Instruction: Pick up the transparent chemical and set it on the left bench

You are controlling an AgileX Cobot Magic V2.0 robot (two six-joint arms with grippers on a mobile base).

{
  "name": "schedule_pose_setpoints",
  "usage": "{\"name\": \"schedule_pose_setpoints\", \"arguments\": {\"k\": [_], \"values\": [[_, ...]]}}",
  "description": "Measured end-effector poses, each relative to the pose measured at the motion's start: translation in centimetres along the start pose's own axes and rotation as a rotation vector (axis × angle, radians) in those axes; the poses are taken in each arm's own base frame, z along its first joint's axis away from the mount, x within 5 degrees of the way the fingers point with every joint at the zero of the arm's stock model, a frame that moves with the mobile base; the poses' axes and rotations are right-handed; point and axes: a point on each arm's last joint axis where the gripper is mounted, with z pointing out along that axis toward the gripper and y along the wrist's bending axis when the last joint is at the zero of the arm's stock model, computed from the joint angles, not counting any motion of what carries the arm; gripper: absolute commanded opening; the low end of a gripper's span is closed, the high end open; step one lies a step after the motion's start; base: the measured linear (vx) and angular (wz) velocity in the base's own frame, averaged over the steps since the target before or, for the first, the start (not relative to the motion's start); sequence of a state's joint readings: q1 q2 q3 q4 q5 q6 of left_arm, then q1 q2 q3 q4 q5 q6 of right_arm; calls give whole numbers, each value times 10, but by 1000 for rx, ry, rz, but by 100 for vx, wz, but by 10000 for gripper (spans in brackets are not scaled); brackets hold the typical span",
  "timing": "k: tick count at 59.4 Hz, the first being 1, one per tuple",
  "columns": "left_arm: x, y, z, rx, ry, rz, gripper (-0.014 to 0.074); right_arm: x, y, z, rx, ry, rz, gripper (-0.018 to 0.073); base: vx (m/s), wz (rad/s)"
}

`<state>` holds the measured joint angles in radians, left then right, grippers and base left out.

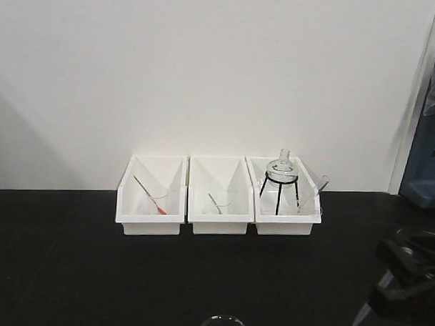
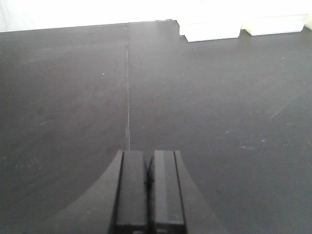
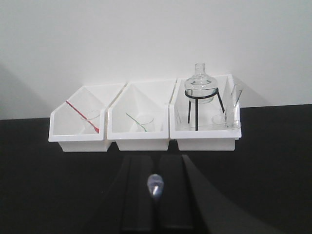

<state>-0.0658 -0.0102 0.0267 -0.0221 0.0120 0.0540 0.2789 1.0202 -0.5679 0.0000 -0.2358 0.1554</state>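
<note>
Black matte counter [image 1: 71,258] fills the lower part of the front view, and three white bins stand side by side against the pale wall at the far edge. The left bin [image 1: 151,203] holds a thin stick with a red mark [image 1: 149,194], leaning. The middle bin [image 1: 219,204] holds a stick with a green mark [image 1: 217,203]. The right bin [image 1: 287,205] holds a black wire tripod [image 1: 279,194] with a clear glass vessel [image 1: 282,166] on top, and some clear glass tubes lean at its right side.

The right claw [image 3: 155,191] points toward the bins in its wrist view. Its two dark fingers are close together, and between them sits the transparent chemical [image 3: 155,184]; only its small rounded whitish end shows, above the counter and near the bins. In the front view this arm is a dark blurred shape at the right edge [image 1: 406,277], with a pale pointed tip below it.

The left claw [image 2: 147,192] hangs over bare counter, well apart from the bins, and its fingers are pressed together with nothing between them. A thin pale seam [image 2: 127,87] runs along the counter ahead of it. A clear glass rim [image 1: 224,325] shows at the near edge of the front view.
</note>
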Motion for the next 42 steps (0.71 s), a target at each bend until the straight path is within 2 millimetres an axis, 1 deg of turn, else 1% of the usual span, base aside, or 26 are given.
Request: {"name": "schedule_pose_setpoints", "arguments": {"k": [8,10,13,18,21,23,29,35,42], "values": [[0,0,0,0,0,0,-3,4,6,41,-76,6,-21,0,0,0],[0,0,0,0,0,0,-3,4,8,48,-99,2,-3,0,0,0],[0,0,0,0,0,0,-3,3,15,61,-178,-11,-3,0,0,0],[0,0,0,0,0,0,-3,3,26,78,-299,-18,-18,0,0,0],[0,0,0,0,0,0,-3,7,31,88,-362,6,-23,0,0,0],[0,0,0,0,0,0,-3,8,35,92,-405,17,-26,0,0,0],[0,0,0,0,0,0,-3,21,41,105,-499,76,-39,0,0,0],[0,0,0,0,0,0,-3,32,44,110,-555,112,-40,0,0,0],[0,0,0,0,0,0,-3,40,45,114,-581,144,-14,0,0,0]]}}
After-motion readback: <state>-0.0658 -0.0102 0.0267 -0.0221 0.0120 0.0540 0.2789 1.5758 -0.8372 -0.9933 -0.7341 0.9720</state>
